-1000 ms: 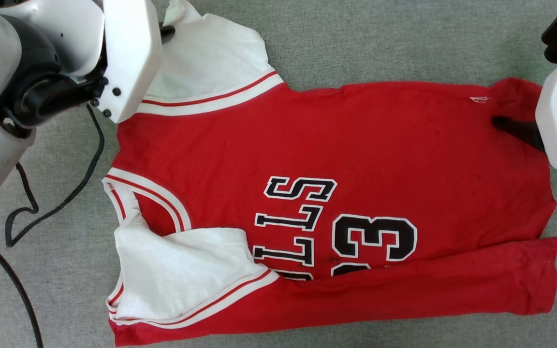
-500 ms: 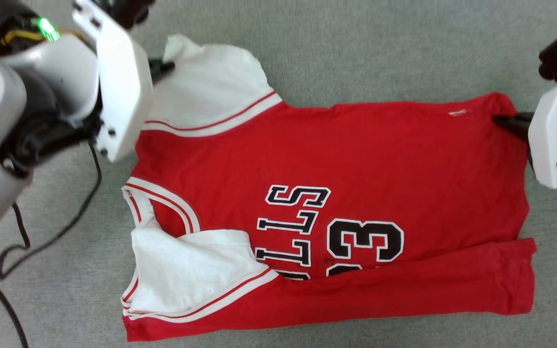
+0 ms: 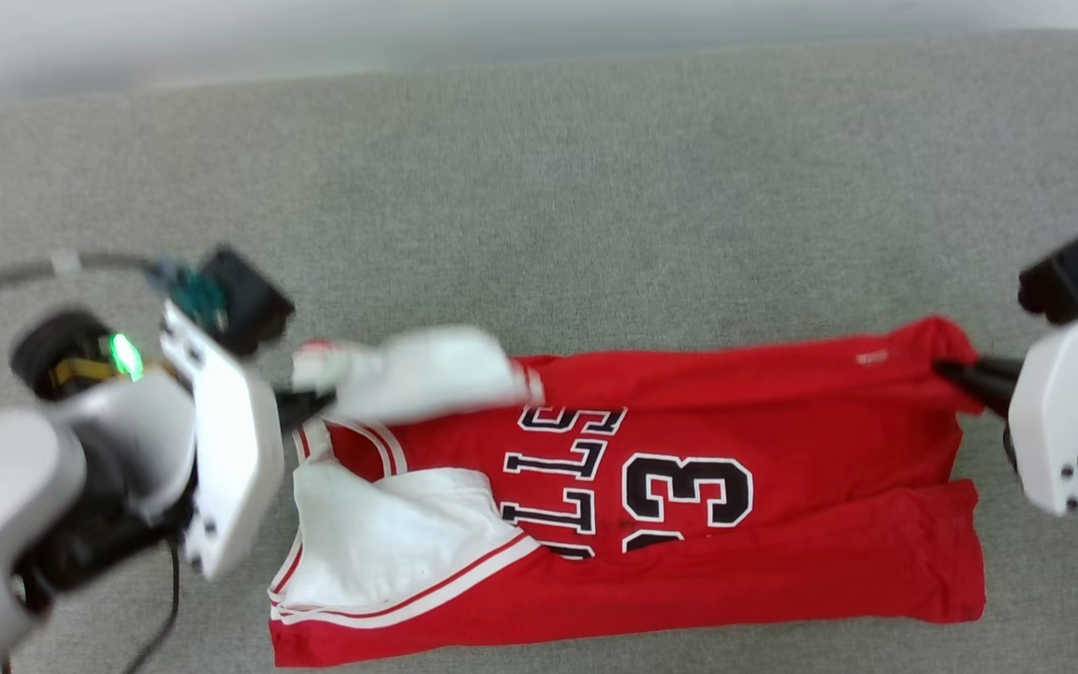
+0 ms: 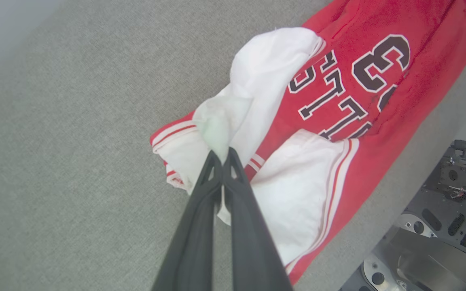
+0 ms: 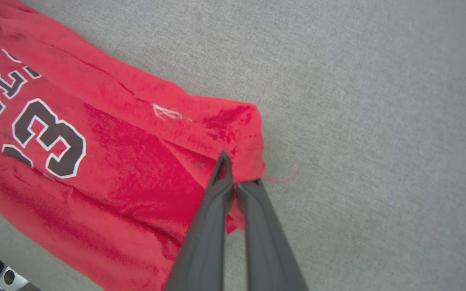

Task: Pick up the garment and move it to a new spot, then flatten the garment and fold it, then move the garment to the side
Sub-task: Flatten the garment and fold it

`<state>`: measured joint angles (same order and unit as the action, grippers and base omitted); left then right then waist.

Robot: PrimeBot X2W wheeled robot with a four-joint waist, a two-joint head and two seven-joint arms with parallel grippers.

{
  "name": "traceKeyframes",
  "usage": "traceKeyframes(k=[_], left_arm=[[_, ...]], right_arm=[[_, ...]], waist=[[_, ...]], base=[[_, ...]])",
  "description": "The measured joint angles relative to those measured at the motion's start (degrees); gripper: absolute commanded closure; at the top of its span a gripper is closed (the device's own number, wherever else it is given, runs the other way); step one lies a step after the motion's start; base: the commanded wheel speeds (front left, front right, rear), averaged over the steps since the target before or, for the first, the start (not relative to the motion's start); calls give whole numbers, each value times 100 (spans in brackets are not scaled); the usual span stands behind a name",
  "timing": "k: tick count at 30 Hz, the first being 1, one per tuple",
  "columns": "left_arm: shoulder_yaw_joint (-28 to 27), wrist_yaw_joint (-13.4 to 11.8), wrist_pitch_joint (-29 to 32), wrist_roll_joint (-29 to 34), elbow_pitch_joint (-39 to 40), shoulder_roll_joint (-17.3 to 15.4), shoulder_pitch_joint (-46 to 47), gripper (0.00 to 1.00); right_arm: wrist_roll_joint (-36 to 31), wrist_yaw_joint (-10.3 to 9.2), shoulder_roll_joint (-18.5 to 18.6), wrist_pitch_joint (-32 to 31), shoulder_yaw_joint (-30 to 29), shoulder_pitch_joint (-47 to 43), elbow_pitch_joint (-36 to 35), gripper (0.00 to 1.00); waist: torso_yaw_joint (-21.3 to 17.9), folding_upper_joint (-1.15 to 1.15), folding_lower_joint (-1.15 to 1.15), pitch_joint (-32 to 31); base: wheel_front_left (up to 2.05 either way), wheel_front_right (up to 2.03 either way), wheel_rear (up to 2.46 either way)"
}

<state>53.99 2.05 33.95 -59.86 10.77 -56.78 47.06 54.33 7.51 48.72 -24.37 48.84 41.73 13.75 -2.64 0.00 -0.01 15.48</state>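
on the garment [image 3: 782, 440], left hand [image 3: 313, 404] and right hand [image 3: 951, 372] pinch its far edge, open mat [image 3: 539, 187] beyond.

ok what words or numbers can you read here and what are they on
"LLS": black letters on the red jersey, more hidden under a fold.
"3": on the jersey beside them, the digit before it mostly covered.
Small white mark near the jersey's far edge: too small to read.

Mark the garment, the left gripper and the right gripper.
garment [image 3: 829, 440], head view, plain red cloth of its front.
left gripper [image 4: 222, 155], left wrist view, between its closed fingertips.
right gripper [image 5: 236, 169], right wrist view, between its closed fingertips.
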Motion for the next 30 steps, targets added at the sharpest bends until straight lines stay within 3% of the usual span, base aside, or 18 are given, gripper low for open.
traceKeyframes(k=[9, 17, 18, 19, 20, 26, 30], left_arm=[[489, -321, -446, -238, 226, -256, -1343, 100], [731, -355, -825, -331, -354, 107, -1860, 100], [730, -354, -906, -328, -460, 170, -1874, 72], [723, -355, -987, -291, -550, 219, -1874, 34], [722, -355, -1048, -260, -626, 244, -1875, 0], [528, -487, -1704, -126, -627, 271, -1992, 0], [203, -832, -2531, 69, -464, 215, -2112, 0]], right_arm=[[76, -1, 235, 610, 223, -873, -209, 100], [-47, -1, -60, 832, 378, -1241, 176, 100], [-83, -1, -122, 880, 399, -1258, 243, 100], [-96, -1, -180, 936, 383, -1261, 307, 66], [-93, -1, -232, 992, 353, -1261, 358, 0], [-280, -1, -253, 1502, 105, -1265, 289, 0], [-299, -1, -134, 1791, -263, -1296, 0, 0]], waist=[[37, 0, -1, -316], [15, 0, 0, -254], [12, 0, 0, -240], [7, 0, 0, -231], [-1, 0, 0, -230], [-40, 0, 0, -311], [-72, 0, 0, -403]], base=[[0, 0, 0], [0, 0, 0], [0, 0, 0], [0, 0, 0], [0, 0, 0], [0, 0, 0], [0, 0, 0]])
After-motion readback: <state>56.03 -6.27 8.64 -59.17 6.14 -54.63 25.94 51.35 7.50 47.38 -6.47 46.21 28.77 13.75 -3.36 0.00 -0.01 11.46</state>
